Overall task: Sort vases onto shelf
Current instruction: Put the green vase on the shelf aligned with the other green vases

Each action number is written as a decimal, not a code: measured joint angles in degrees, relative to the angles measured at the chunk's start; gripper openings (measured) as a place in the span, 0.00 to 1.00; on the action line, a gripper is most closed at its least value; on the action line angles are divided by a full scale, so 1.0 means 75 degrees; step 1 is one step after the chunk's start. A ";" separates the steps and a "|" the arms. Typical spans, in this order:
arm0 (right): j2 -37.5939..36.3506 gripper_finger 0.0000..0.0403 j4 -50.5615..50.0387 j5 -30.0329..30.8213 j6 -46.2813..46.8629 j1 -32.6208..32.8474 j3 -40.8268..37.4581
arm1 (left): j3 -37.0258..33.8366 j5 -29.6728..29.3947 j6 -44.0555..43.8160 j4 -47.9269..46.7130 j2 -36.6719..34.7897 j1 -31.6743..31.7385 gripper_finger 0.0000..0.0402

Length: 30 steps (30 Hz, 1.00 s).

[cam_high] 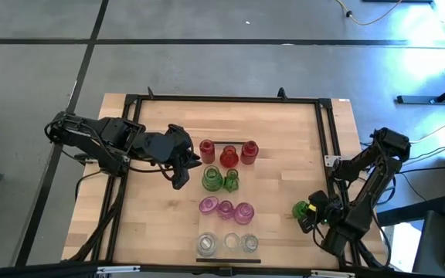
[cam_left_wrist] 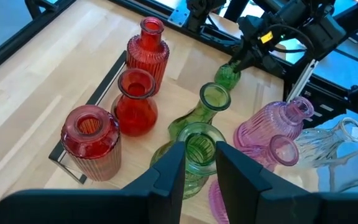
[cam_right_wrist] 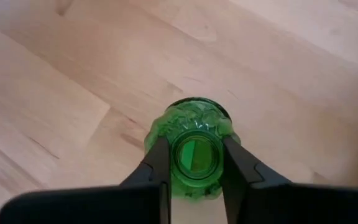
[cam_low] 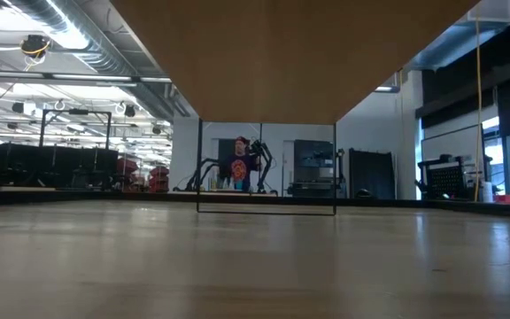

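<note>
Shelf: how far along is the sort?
Done: three red vases, three pink vases, three clear vases and two green vases stand in rows on the shelf. In hand: the right end effector grips the third green vase on the table's right. The left end effector is beside the green row. Left: place that vase.

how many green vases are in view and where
3. Two stand on the shelf in the green row: one with the left gripper near it, one beside it. The third is off the shelf, in the right gripper.
</note>
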 joint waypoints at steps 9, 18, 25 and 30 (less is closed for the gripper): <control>-0.0732 0.16 -0.0240 0.0095 -0.0312 -0.0269 -0.0005 | 0.0000 -0.0001 0.0000 -0.0003 0.0000 0.0000 0.21; -0.1320 0.15 -0.1516 0.0464 -0.2738 -0.1334 0.1308 | 0.0000 0.0005 0.0003 -0.0006 0.0000 0.0000 0.21; -0.1318 0.15 -0.2053 0.1243 -0.5224 -0.2482 0.2909 | 0.0000 0.0013 0.0001 0.0077 -0.0051 -0.0025 0.21; -0.1128 0.15 -0.2088 0.1391 -0.6960 -0.3457 0.3772 | 0.0002 -0.0166 0.0003 0.0109 -0.0195 -0.0102 0.21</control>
